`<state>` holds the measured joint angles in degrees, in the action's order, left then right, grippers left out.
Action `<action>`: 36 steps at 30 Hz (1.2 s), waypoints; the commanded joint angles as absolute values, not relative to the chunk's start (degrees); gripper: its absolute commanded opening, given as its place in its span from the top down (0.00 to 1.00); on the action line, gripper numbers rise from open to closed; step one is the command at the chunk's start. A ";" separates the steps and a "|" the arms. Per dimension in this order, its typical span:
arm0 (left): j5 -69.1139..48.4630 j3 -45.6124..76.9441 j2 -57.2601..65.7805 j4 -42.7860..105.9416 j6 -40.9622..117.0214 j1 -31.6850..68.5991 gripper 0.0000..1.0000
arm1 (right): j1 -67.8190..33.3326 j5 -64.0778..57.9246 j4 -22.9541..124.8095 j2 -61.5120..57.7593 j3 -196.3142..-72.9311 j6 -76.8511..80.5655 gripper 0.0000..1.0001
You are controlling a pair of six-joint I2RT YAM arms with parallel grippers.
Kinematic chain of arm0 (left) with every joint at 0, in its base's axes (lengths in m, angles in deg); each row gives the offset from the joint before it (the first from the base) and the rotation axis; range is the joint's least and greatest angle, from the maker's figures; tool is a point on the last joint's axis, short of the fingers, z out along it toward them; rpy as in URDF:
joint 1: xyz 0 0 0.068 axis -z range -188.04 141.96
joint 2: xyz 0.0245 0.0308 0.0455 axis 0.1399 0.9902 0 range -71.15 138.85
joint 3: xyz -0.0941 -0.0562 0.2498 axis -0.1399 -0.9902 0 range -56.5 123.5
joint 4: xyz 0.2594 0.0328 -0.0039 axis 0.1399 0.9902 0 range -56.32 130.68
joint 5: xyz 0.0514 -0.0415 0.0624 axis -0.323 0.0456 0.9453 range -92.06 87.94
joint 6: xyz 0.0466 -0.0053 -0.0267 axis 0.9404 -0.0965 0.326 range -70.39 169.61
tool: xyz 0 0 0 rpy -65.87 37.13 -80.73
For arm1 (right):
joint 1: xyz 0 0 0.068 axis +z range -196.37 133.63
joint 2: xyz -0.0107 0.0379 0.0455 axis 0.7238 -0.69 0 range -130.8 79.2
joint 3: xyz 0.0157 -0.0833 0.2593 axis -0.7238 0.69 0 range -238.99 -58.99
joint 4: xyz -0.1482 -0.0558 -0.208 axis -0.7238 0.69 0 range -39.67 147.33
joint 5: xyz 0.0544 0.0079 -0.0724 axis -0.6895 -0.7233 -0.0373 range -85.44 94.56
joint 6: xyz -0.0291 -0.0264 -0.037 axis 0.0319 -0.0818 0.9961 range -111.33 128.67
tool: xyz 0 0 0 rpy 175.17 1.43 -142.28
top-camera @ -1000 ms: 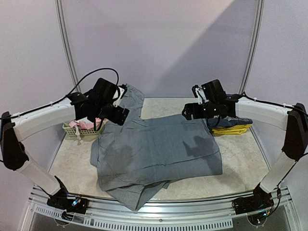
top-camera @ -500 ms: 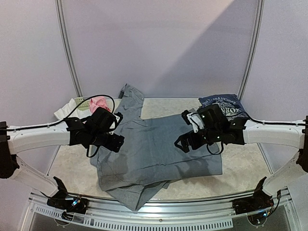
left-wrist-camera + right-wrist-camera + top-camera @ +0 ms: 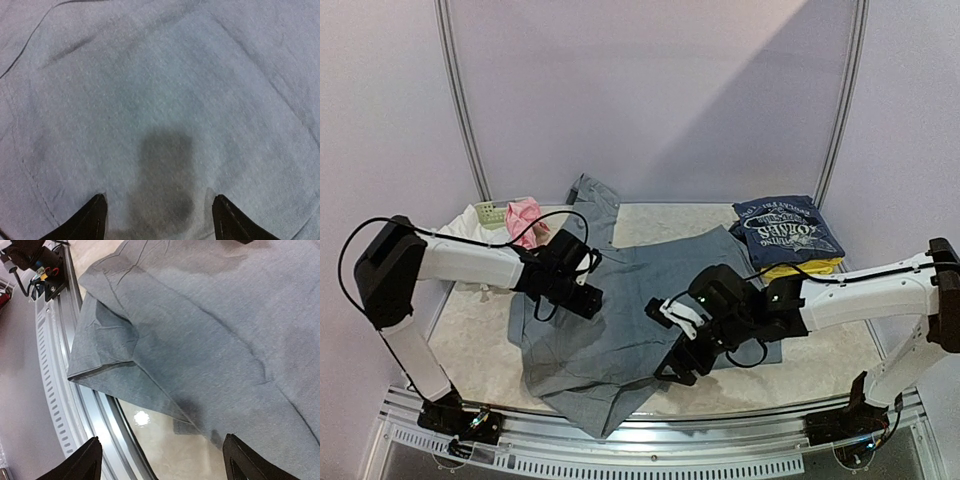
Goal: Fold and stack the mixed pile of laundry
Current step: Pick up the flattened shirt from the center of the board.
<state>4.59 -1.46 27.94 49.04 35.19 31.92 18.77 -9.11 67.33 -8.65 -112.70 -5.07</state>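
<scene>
The large grey trousers (image 3: 630,300) lie spread across the middle of the table, one folded corner hanging over the front edge. My left gripper (image 3: 585,298) hovers low over their left part. It is open, and only grey cloth (image 3: 160,100) shows between its fingertips (image 3: 97,220). My right gripper (image 3: 676,368) stands open over the trousers' near edge (image 3: 210,330), with bare table between its jaws. A folded navy printed tee (image 3: 788,228) rests on a yellow piece (image 3: 802,268) at the back right. Pink (image 3: 525,215) and white (image 3: 468,225) pieces lie at the back left.
A small pale-green basket (image 3: 490,211) sits among the back-left pieces. The beige table (image 3: 470,335) shows bare on the left. A metal rail (image 3: 65,405) runs along the front edge, close under the right gripper (image 3: 162,462). Curtain walls enclose the back and sides.
Both arms have swung down from the back of the table. The left has come over the trousers' left part, and the right has travelled forward to their near edge.
</scene>
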 commanded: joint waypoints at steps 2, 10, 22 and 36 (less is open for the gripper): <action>-0.25 4.42 34.67 45.06 36.95 29.64 0.27 | 24.00 -5.78 71.74 -12.16 -114.09 -3.49 0.18; -1.62 8.43 41.26 44.95 37.76 25.94 0.28 | 25.89 -6.11 63.18 -15.40 -112.16 1.39 0.30; -4.21 10.49 45.80 44.58 38.36 23.95 0.31 | 25.94 -0.35 61.18 -27.03 -119.49 4.34 0.32; -4.90 9.70 46.14 44.36 38.66 23.86 0.35 | 25.94 5.99 59.19 -25.11 -119.88 7.22 0.28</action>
